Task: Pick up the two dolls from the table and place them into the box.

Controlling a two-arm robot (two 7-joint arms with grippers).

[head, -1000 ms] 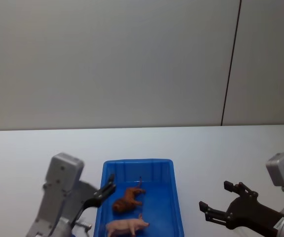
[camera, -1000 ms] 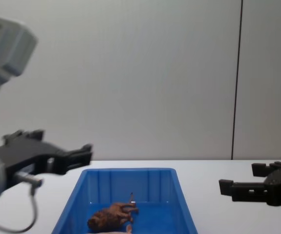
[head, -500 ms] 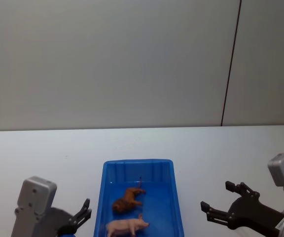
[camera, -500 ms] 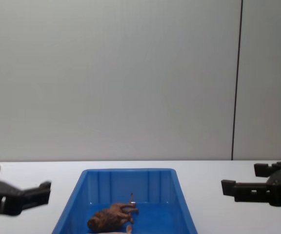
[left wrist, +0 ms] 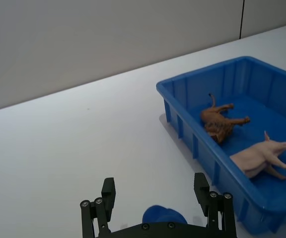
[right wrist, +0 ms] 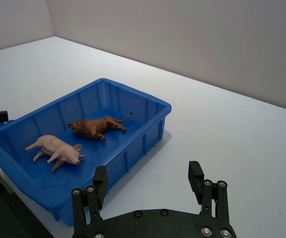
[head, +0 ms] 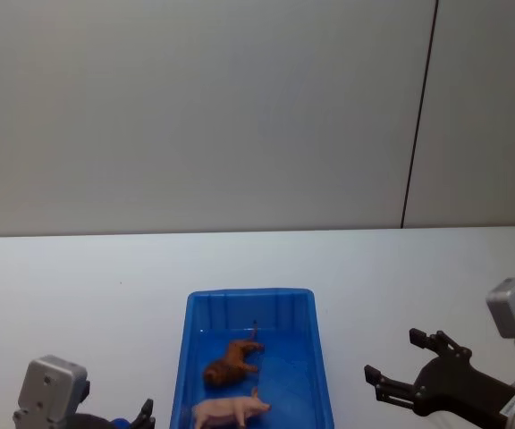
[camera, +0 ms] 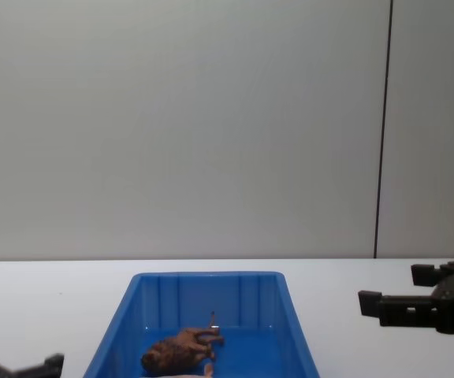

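The right end effector (head: 401,374) is hovering above the white counter (head: 401,286) to the right of the blue box (head: 179,393), its fingers (right wrist: 195,179) standing apart with nothing between them. In the chest view the right end effector (camera: 396,293) is reaching in from the right edge, level with the box rim (camera: 208,276). The left end effector (left wrist: 155,198) is sitting low at the near left of the box, its fingers (left wrist: 108,191) likewise spread and holding nothing; in the head view, the left end effector (head: 141,416) is showing at the bottom edge, so its pose is probably best judged from the left wrist view.

Both dolls are lying on their sides on the floor of the box. The reddish-brown doll (head: 232,359) is lying toward the middle of the box, its thin tail pointing toward the far wall. The pale pink doll (head: 229,410) is lying nearer the robot, just beside the brown one and apart from it. In the right wrist view the brown doll (right wrist: 97,126) and the pink doll (right wrist: 56,149) are resting side by side, well inside the ribbed walls (right wrist: 133,144). In the chest view the brown doll (camera: 181,350) is showing above the near edge.
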